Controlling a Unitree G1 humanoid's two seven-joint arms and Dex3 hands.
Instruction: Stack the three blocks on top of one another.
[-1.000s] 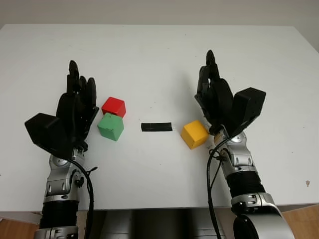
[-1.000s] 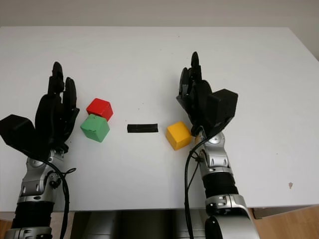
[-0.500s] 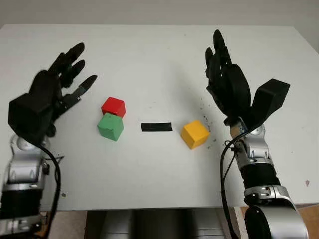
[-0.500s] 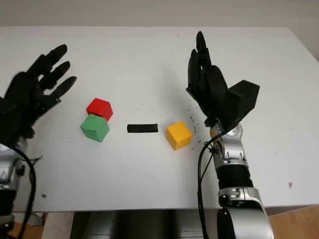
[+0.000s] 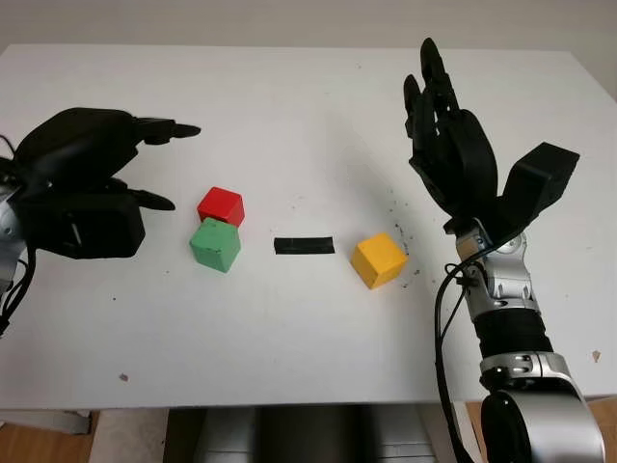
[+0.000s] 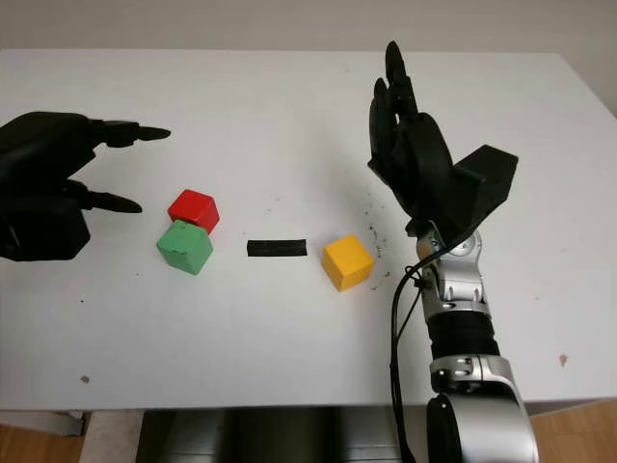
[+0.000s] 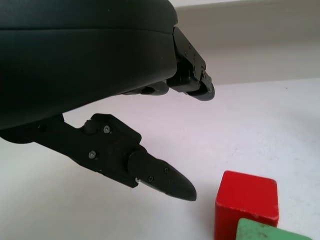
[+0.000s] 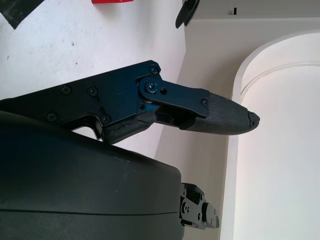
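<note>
On the white table (image 5: 308, 106), the empty, open left hand (image 5: 92, 178) hovers at 9 o'clock of the touching red (image 5: 221, 205) and green (image 5: 214, 245) blocks, while the open right hand (image 5: 453, 159) hangs at 2 o'clock of the yellow block (image 5: 377, 259) beyond a black strip (image 5: 303, 245).

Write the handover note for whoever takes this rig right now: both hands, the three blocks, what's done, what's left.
Left hand: open, holding nothing, raised at the table's left side, fingers pointing toward the red block.
Right hand: open, holding nothing, raised at the right, behind the yellow block.
Blocks: red block and green block sit side by side left of centre, green nearer the robot. Yellow block stands apart, right of the black tape strip.
Done: nothing stacked; all three blocks on the table.
Left: grasp one block, set it on another, then add the third.
</note>
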